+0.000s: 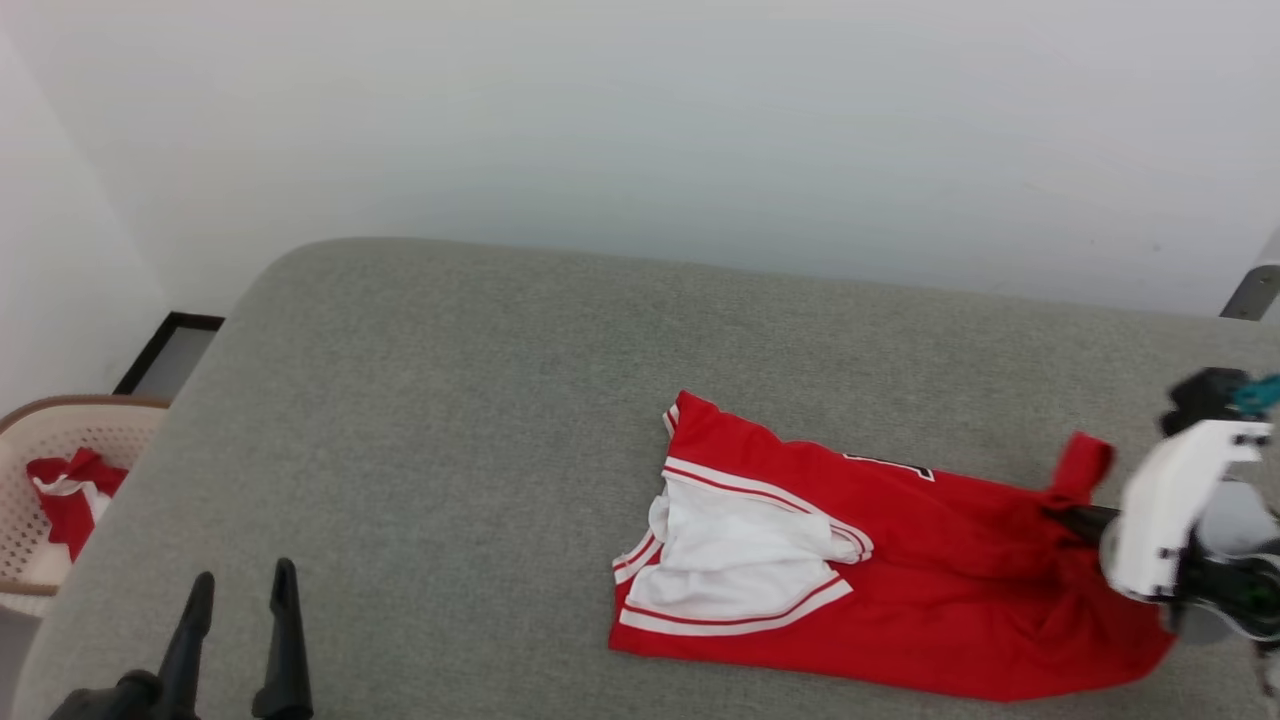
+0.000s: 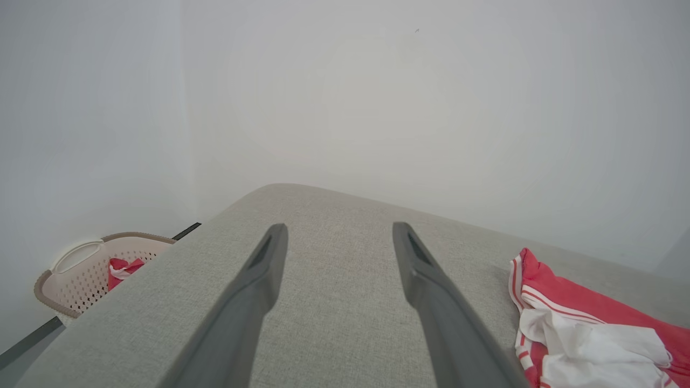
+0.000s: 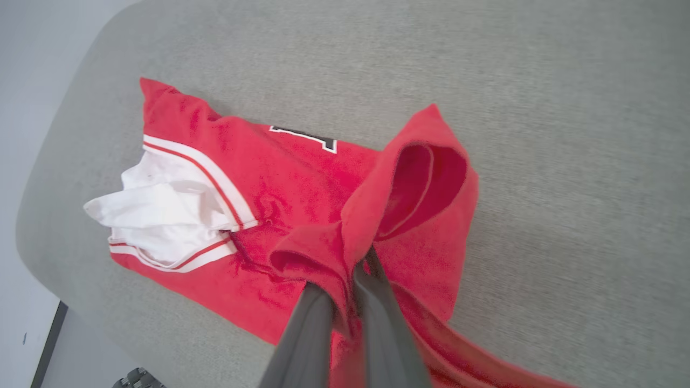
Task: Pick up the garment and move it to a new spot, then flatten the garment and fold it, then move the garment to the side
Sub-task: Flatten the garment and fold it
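Note:
The garment (image 1: 900,590), a red jersey with white cloth showing at its opening and striped trim, lies partly folded on the right half of the grey table (image 1: 450,400). A bit of black lettering peeks out at its far edge. My right gripper (image 1: 1075,520) is shut on a bunched fold of the garment (image 3: 388,215) at its right end, lifting a red flap; in the right wrist view the gripper (image 3: 356,269) pinches the cloth between its fingers. My left gripper (image 1: 240,590) stands open at the lower left, far from the garment (image 2: 582,328), fingers (image 2: 259,280) spread over bare table.
A pale laundry basket (image 1: 40,440) holding a smaller red-and-white cloth (image 1: 70,490) stands on the floor left of the table, as the left wrist view's basket (image 2: 75,275) confirms. A white wall backs the table. The table's rounded far-left corner is near the basket.

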Tool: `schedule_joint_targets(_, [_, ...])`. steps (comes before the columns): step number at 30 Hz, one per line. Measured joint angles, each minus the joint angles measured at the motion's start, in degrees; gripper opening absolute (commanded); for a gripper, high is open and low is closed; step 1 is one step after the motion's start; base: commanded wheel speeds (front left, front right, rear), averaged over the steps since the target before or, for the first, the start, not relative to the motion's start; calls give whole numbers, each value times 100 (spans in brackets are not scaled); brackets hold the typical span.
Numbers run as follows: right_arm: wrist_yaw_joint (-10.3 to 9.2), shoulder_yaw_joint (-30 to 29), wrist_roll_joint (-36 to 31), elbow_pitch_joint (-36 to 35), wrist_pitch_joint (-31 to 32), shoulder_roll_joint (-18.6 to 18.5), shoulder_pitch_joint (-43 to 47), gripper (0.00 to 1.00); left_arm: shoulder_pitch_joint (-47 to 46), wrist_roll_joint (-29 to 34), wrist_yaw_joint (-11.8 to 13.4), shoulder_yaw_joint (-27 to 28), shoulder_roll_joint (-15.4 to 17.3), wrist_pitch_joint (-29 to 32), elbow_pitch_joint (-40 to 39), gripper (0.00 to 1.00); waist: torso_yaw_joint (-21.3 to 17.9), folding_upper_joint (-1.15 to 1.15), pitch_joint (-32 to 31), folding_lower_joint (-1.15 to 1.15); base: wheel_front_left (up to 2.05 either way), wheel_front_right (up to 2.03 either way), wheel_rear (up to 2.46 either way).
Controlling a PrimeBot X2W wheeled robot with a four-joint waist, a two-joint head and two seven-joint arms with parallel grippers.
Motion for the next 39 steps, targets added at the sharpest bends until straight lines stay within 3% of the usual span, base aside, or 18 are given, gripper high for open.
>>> schedule_joint_targets(8, [0,390,-324,-36,-65,915,-378,0,-71,188,75,-168,-83,-8,103,100,246,0,-44,0,0,0,0])
schedule_joint_targets(17, [0,683,-882,772,-564,1793,-785,0,-388,299,-62,-512,-280,-16,416,100,689,0,-74,0,0,0,0])
schedule_joint_targets(23, [0,668,-1110,1547,-972,2171,-1118,0,-656,333,-168,-678,-409,-32,614,100,1032,0,-35,0,0,0,0])
schedule_joint_targets(30, [0,861,-1432,2379,-1292,2339,-1418,0,-816,370,-233,-733,-521,-34,818,100,1325,0,77,0,0,0,0])
schedule_joint_targets(31, [0,880,-1432,2448,-1332,2359,-1444,6,-821,370,-233,-716,-534,-34,834,100,1345,0,95,0,0,0,0])
schedule_joint_targets(32, [0,918,-1441,2508,-1377,2374,-1469,33,-826,370,-238,-711,-541,-35,850,100,1359,0,112,0,0,0,0])
schedule_joint_targets(33, [0,958,-1455,2550,-1417,2391,-1499,50,-829,371,-240,-697,-545,-37,861,100,1369,0,124,0,0,0,0])
schedule_joint_targets(35, [0,1033,-1377,2574,-1424,2436,-1540,100,-828,371,-242,-654,-555,-45,880,100,1359,0,132,0,0,0,0])
schedule_joint_targets(39, [0,1234,-1166,2417,-1379,2473,-1582,100,-799,382,-241,-531,-564,-53,864,100,1247,0,111,0,0,0,0])
